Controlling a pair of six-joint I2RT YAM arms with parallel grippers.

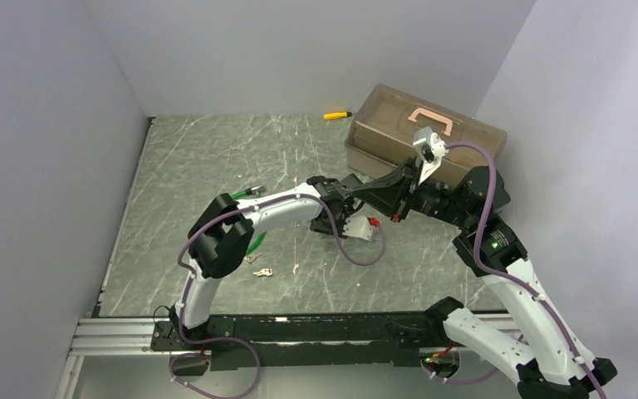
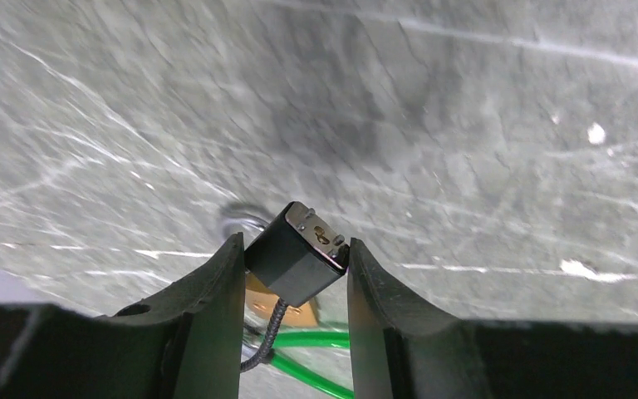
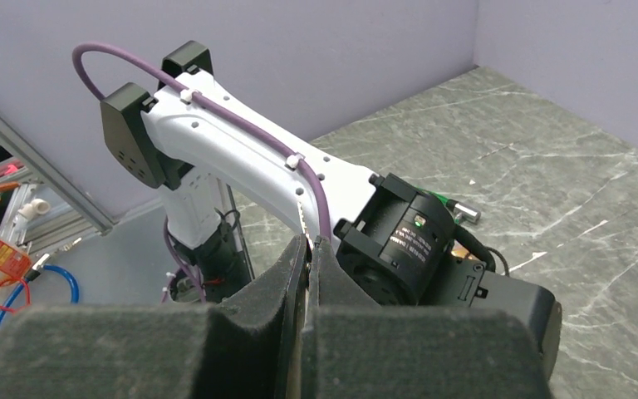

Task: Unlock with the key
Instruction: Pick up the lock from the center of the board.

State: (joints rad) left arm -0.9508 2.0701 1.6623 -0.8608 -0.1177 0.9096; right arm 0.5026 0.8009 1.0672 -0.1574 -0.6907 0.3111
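Note:
My left gripper [image 2: 294, 241] is shut on a small black lock block [image 2: 299, 259], its metal keyhole face turned up and away. A black cord [image 2: 267, 332] hangs from the block. A brass padlock [image 2: 292, 309] shows partly behind it. In the top view the left gripper [image 1: 341, 196] meets the right gripper [image 1: 362, 193] at the table's middle. My right gripper [image 3: 308, 242] is closed on a thin pale metal sliver [image 3: 306, 264], seemingly the key, most of it hidden between the pads. It points at the left wrist.
A brown translucent box [image 1: 425, 137] stands at the back right. A yellow-and-black tool [image 1: 337, 115] lies by the back wall. Small silvery metal pieces [image 1: 262, 272] lie near the left arm. A green cable [image 2: 324, 353] runs under the left gripper. A white-and-red part of the left arm sits below the grippers.

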